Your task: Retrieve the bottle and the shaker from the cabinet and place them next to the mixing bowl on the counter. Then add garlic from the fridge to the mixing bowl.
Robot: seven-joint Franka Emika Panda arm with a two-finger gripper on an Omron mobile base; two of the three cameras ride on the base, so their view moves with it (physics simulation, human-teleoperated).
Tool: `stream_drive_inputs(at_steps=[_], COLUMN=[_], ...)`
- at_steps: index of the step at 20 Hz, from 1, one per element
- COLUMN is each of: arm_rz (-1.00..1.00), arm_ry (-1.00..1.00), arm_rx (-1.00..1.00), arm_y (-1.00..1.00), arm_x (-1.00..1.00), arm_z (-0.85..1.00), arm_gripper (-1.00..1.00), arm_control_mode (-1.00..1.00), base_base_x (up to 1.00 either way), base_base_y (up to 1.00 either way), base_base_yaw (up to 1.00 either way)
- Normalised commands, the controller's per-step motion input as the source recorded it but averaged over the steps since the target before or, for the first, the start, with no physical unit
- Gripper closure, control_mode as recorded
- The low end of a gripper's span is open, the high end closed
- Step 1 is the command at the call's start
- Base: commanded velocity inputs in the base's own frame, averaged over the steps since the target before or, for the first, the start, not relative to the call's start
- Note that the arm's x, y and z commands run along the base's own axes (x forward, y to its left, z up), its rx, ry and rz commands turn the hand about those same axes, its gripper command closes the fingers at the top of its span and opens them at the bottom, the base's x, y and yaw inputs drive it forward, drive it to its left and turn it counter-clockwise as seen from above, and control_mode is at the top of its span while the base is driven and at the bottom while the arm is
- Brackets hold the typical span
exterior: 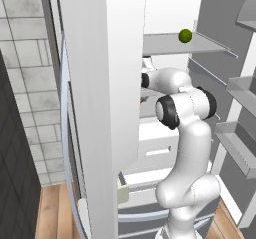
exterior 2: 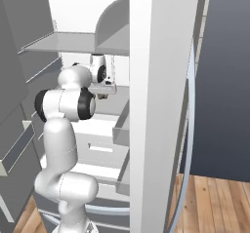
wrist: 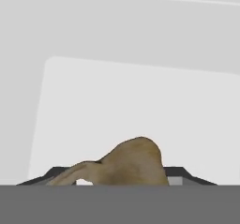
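A tan garlic bulb (wrist: 133, 162) lies on a white fridge shelf (wrist: 140, 92). It sits right between the two dark fingertips of my gripper (wrist: 115, 177), and both tips press against its sides. In the right base view the gripper (exterior 2: 102, 93) reaches into the fridge under a grey shelf, pointing down, with a tan bit of garlic (exterior 2: 101, 96) at its tips. In the left base view the hand (exterior: 144, 81) is mostly hidden behind the fridge's open white door.
A green lime (exterior: 185, 35) rests on the upper fridge shelf (exterior: 210, 45). The open door's grey bins (exterior: 240, 150) stand to the right of the arm. White drawers (exterior 2: 100, 149) lie below the gripper. The fridge wall (exterior 2: 161, 105) stands close on the right.
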Motion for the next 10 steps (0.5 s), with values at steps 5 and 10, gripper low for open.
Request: stream_drive_inputs(at_steps=[5, 10], arm_rz=[0.00, 0.00], arm_ry=[0.00, -0.01], arm_rx=[0.00, 0.00], arm_y=[0.00, -0.06], arm_x=[0.00, -0.14], arm_z=[0.00, -0.01], arm_gripper=[1.00, 1.00], arm_control_mode=[-1.00, -1.00], base_base_x=[0.00, 0.00], base_base_y=[0.00, 0.00], base_base_yaw=[0.00, 0.00])
